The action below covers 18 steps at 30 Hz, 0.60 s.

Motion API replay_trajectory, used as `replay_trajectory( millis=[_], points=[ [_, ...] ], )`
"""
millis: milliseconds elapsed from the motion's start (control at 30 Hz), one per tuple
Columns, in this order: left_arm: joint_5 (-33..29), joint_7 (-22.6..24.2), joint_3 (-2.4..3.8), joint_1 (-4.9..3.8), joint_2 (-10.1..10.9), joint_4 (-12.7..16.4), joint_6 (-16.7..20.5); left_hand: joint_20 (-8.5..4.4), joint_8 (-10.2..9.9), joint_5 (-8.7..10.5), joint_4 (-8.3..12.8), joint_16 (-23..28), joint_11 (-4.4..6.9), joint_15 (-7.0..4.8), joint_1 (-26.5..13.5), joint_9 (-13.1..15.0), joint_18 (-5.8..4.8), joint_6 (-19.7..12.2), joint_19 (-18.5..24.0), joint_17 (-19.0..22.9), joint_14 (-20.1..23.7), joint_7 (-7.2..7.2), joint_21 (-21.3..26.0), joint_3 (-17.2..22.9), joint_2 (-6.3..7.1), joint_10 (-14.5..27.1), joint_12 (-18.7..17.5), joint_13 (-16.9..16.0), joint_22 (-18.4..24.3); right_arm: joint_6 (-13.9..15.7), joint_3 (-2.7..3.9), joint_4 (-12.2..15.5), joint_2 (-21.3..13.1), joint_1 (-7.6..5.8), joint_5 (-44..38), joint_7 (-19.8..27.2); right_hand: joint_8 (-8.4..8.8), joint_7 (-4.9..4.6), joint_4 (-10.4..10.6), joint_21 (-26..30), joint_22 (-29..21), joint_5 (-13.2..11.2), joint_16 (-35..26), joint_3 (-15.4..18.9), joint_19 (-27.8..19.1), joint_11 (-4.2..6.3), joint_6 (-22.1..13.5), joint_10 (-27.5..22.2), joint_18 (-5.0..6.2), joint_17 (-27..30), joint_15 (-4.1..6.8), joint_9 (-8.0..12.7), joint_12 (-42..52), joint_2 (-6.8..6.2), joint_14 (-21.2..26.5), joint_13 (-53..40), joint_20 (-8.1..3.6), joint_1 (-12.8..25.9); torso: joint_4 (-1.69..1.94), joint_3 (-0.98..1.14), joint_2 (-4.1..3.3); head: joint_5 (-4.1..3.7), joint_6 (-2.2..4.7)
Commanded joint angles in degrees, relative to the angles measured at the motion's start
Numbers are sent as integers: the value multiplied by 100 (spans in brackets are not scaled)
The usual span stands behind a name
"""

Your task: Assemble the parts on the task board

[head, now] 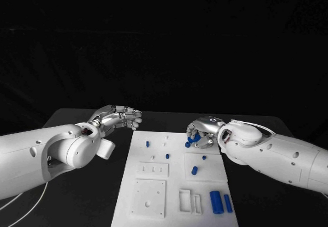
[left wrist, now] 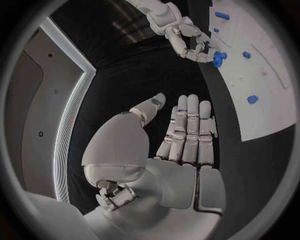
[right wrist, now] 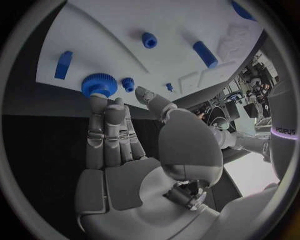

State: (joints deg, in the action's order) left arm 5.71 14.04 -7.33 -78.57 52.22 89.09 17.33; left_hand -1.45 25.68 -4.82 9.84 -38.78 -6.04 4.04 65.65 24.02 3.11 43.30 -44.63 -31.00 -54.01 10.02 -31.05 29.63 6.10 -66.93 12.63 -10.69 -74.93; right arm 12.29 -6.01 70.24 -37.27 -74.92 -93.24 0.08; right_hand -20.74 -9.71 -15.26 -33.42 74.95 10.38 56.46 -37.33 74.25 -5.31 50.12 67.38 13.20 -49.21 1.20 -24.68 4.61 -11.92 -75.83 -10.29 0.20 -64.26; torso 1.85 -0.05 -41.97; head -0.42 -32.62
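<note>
The left hand [head: 118, 117] hovers over the black bench [head: 96, 191] beside the task board [head: 152, 143], fingers loosely apart, holding nothing. On the board lie small blue parts [head: 194, 170]. The right hand [head: 201, 131] reaches for what seems a ridged blue gear [right wrist: 99, 85] at the board's far edge: light, rigid plastic, best gripped by its rim.
</note>
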Motion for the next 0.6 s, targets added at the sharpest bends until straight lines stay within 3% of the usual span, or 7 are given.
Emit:
replay_trajectory(
  millis=[33, 433, 600],
  points=[
    [31, 27, 5, -13, 7, 38, -110, -17, -20, 19, -2, -35, 5, 5, -57, 6, 40, 23, 13, 1, 55, 32, -22, -8, -17, 47, 31, -9, -101, -52, -7, -25, 14, 15, -152, -58, 25, 11, 13, -44, 147, -35, 40, -27, 170, -2, 47, 28, 180, -6, 2, 0, -29, -62, -21, -9, -166, -8, 9, 7, -41, 6, -6],
    [31, 17, 6, -33, -3, 52, -126, -18, -23, 17, -1, -38, 5, 5, -63, 7, 41, 21, 16, 2, 58, 31, -25, -1, -17, 55, 36, -17, -100, -82, -8, 19, 67, 15, -217, -121, 28, 23, 38, -134, 146, -78, 111, -66, 170, 7, 86, 81, 180, -12, 9, -8, -29, -43, -14, -30, -176, -6, 23, -4, -104, 15, -21],
    [31, 16, 6, -35, -19, 43, -131, -19, -26, 14, -2, -39, 5, 5, -66, 8, 42, 20, 17, 2, 59, 31, -27, 3, -19, 58, 39, -21, -100, -120, -9, 14, 77, 15, -267, -171, 23, 45, 70, -231, 151, -140, 146, -121, 181, 48, 139, 205, 180, -1, 49, -17, 16, -59, 6, -88, -174, -7, 12, -12, -126, 2, -38]
  ],
)
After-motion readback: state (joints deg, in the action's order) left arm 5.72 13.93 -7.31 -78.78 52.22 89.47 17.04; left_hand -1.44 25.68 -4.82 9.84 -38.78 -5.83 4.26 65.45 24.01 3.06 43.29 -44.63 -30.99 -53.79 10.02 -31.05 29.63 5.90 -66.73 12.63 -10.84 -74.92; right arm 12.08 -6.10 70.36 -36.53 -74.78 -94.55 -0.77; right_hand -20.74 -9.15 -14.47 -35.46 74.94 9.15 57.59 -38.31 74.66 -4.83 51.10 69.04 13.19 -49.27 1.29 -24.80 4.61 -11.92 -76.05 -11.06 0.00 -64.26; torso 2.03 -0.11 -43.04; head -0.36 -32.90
